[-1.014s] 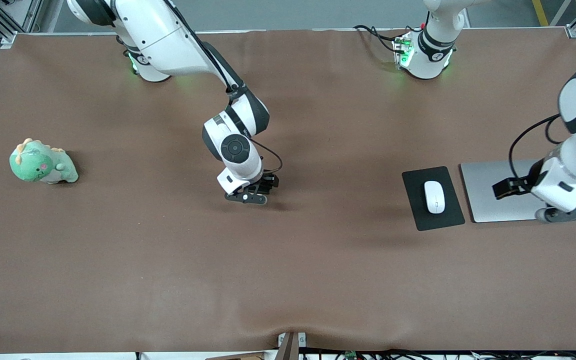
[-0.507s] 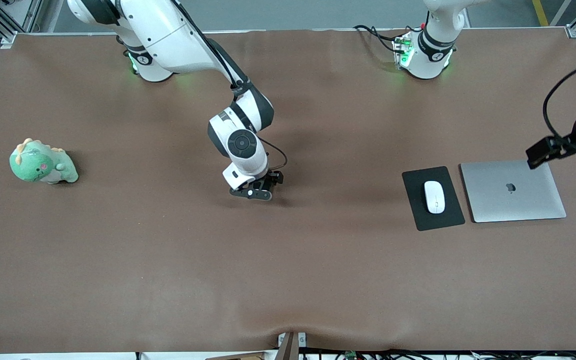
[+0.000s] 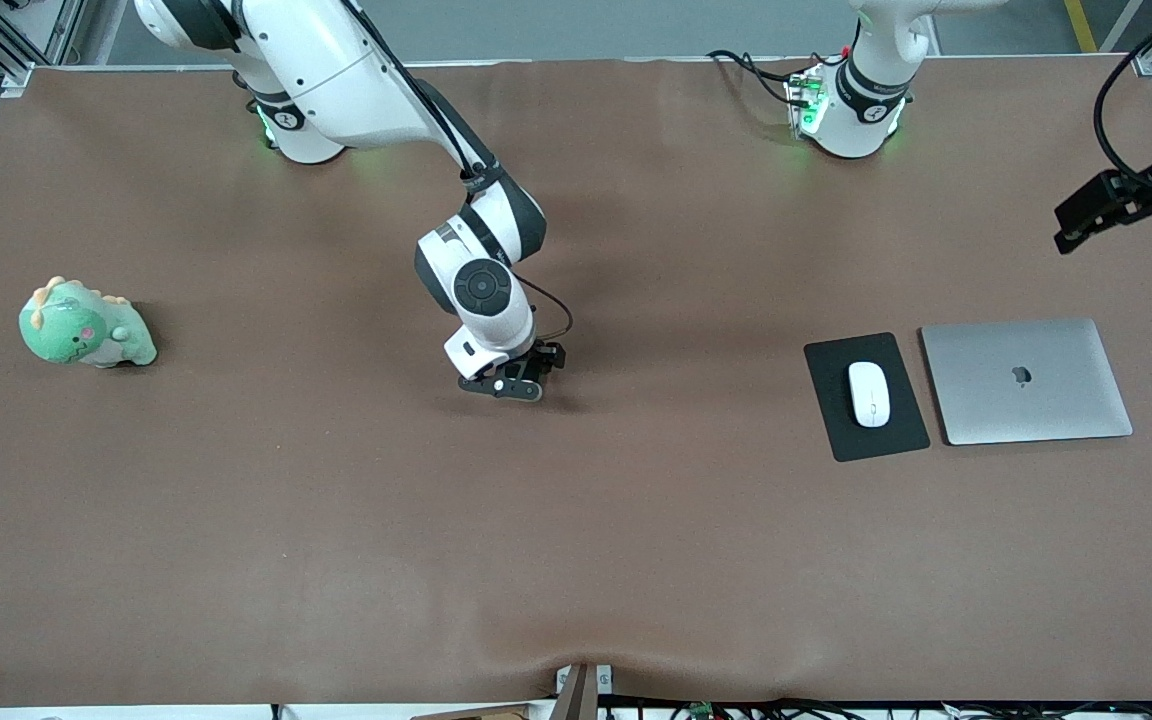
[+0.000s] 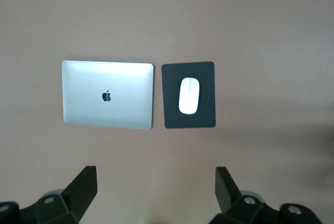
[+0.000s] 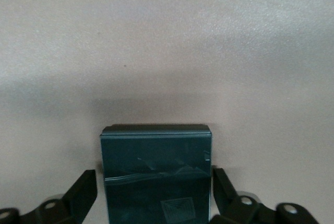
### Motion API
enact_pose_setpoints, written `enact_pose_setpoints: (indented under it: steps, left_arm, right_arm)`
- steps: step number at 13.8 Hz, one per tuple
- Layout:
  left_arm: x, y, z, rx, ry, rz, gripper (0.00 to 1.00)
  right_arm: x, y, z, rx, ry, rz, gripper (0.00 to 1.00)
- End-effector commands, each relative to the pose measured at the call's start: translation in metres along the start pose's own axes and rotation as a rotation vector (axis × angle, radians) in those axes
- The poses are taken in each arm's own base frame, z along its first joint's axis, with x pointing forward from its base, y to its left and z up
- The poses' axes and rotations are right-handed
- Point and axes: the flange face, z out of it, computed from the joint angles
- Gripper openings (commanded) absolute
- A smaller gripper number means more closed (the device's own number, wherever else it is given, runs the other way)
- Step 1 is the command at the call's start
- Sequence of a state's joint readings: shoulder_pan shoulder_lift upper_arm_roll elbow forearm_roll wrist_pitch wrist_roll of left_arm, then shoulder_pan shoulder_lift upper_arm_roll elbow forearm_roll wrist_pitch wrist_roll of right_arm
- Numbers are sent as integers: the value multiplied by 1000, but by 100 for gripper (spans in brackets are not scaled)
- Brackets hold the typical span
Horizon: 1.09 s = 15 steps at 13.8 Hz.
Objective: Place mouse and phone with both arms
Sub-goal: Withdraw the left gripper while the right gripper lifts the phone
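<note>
Two black two-finger tools: the right tool [image 3: 514, 384], mid-bench, straddles the dark glossy slab phone [image 5: 156, 174], fingers not clamped. It looks stiff and slippery; grip its long edges. The left tool [image 4: 156, 195] hangs wide open and empty near the left arm's end. The white glossy oval mouse [image 3: 868, 393] rests on a black mat [image 3: 836, 430].

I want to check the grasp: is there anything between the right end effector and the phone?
Nothing visible. The phone lies directly between the fingers of the right end effector, low over the brown table.
</note>
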<state>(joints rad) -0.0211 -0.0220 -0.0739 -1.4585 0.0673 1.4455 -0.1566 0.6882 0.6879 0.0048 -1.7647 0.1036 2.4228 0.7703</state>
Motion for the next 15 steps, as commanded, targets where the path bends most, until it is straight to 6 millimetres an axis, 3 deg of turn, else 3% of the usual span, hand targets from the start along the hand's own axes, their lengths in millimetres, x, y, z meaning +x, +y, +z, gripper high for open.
enact_pose_setpoints:
  steps: [1, 2, 3, 6, 9, 15]
  left_arm:
    - [-16, -9, -8, -39, -3, 19, 100]
    - [-15, -10, -6, -39, -8, 17, 100]
    - [-13, -11, -4, -40, -13, 21, 100]
    - [-9, -9, 4, -41, -26, 32, 100]
    - [-7, -9, 5, -40, -29, 33, 100]
    - [-6, -7, 3, -53, -18, 35, 100]
  right_arm:
    - [-5, -3, 1, 2, 12, -1, 50]
    - [-4, -3, 0, 1, 10, -3, 9]
    - [-4, -4, -3, 2, 10, -5, 0]
    - [2, -5, -13, 7, 14, -2, 0]
    - [14, -8, -39, 2, 3, 5, 0]
    - [54, 34, -78, -1, -20, 60, 0]
